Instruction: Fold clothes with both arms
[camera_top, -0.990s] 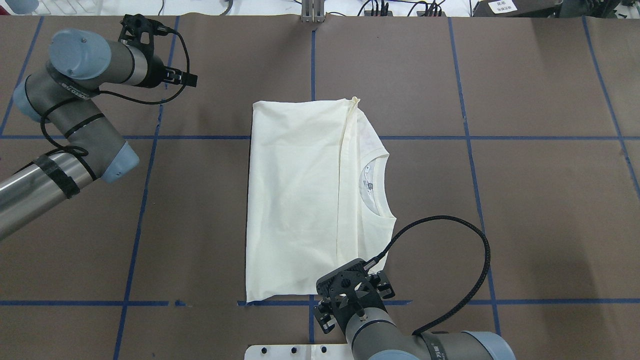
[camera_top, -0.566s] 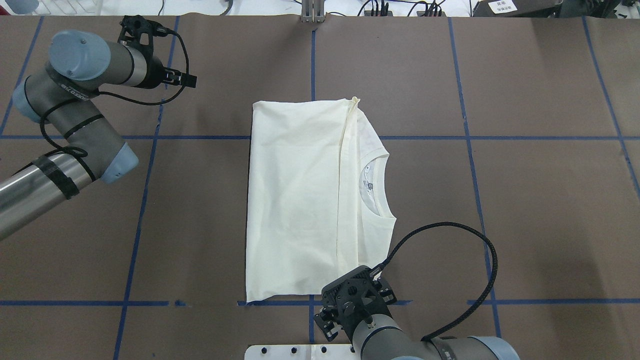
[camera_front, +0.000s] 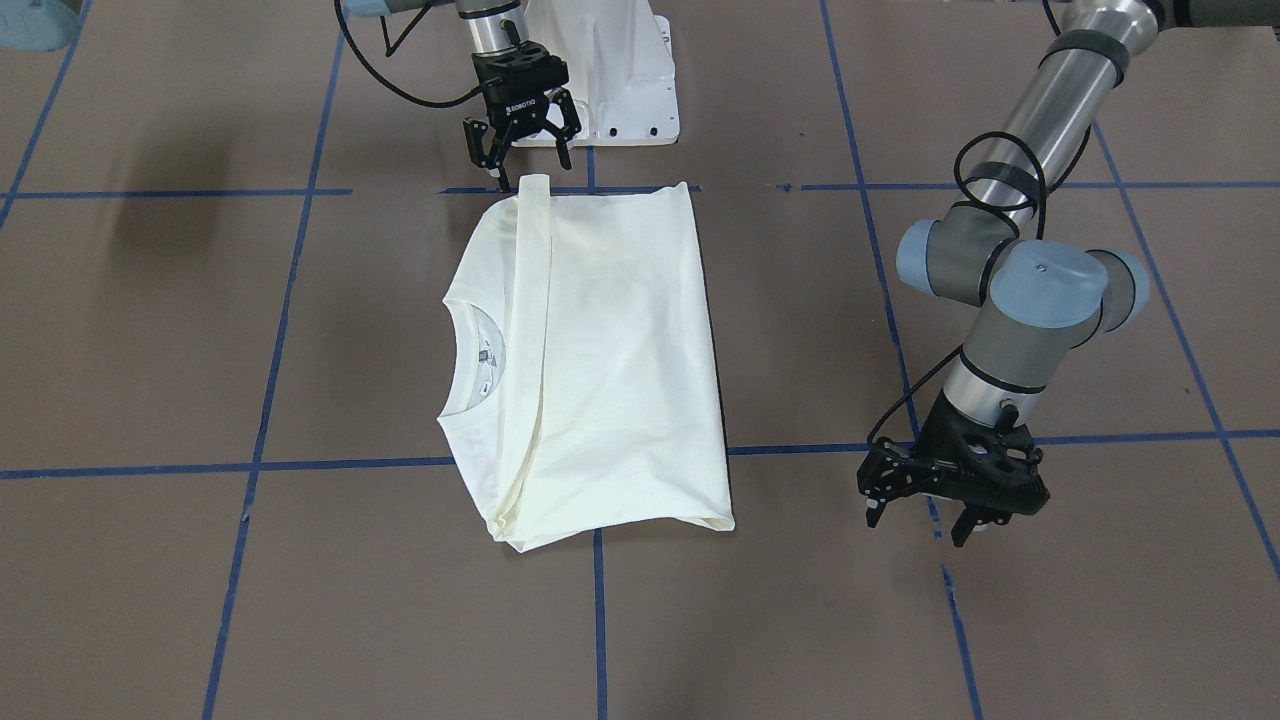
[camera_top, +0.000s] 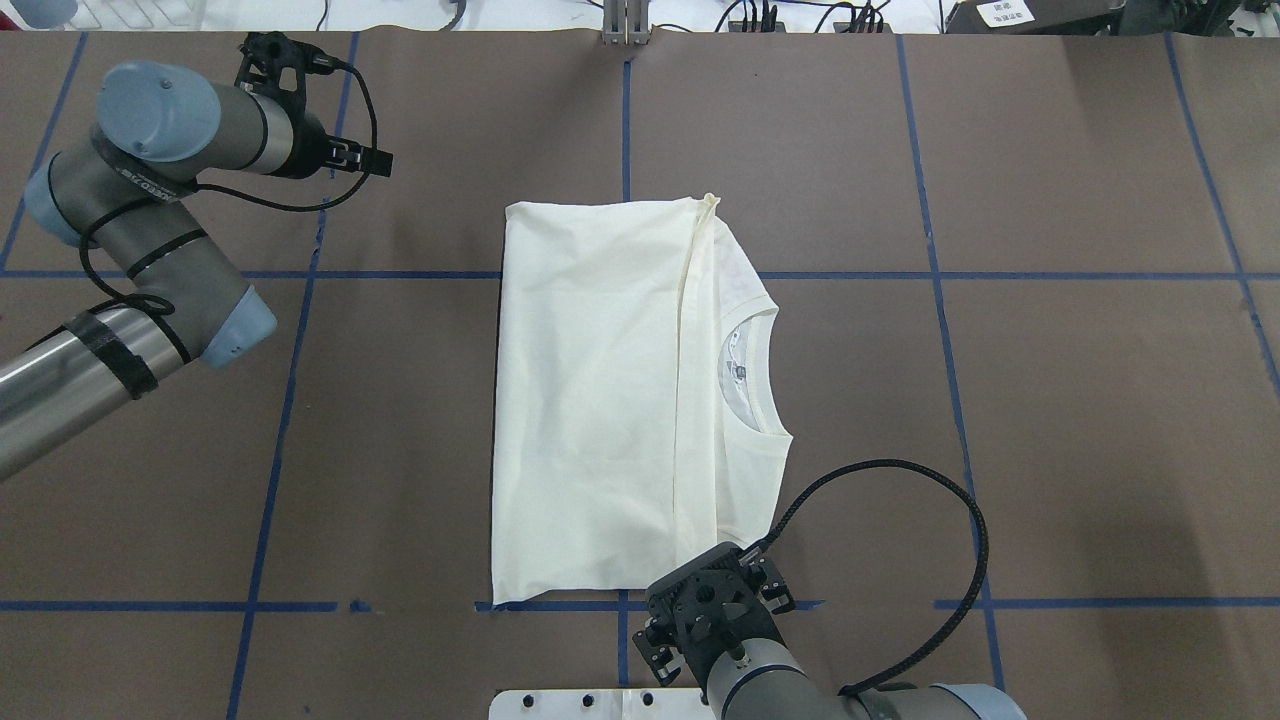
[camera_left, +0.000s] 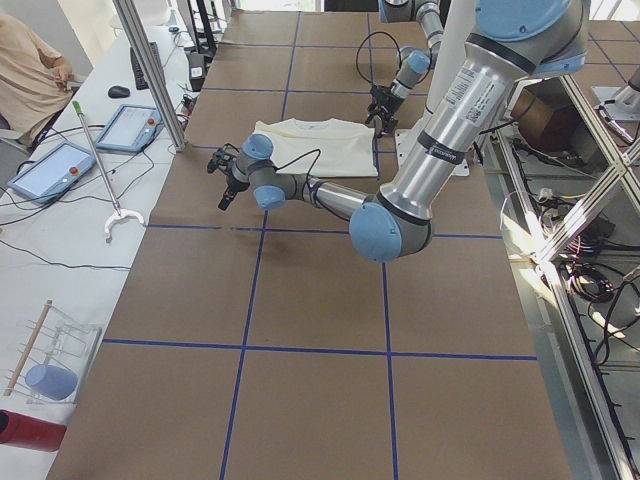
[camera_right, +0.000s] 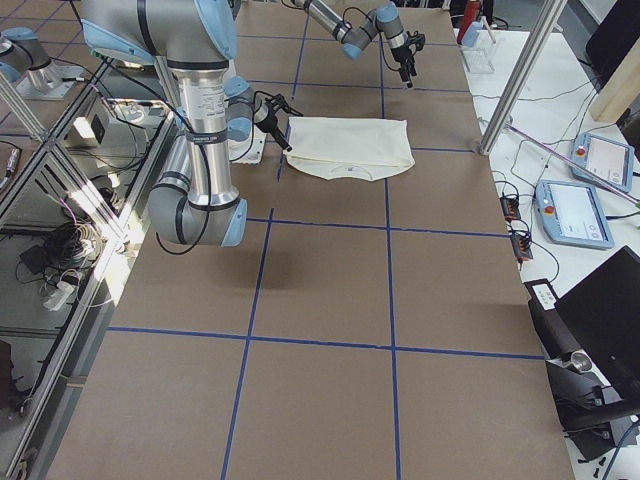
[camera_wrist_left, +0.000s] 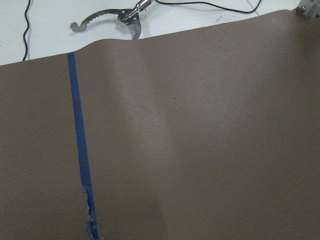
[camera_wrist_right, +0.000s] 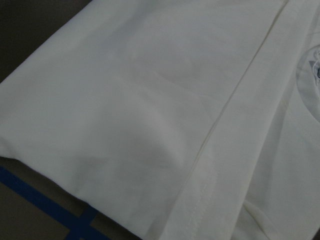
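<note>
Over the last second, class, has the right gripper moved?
Yes. The right gripper has drawn slightly back toward the robot, closer to the white base plate and away from the shirt.

The right gripper (camera_front: 528, 160) points down at a slant, its two black fingers spread apart. The right arm (camera_top: 800, 690) is drawn in short behind it. The left arm (camera_front: 1045, 290) stretches far out, sharply bent at the wrist joints; the left gripper (camera_front: 917, 526) hangs low, facing down, fingers likewise spread
</note>
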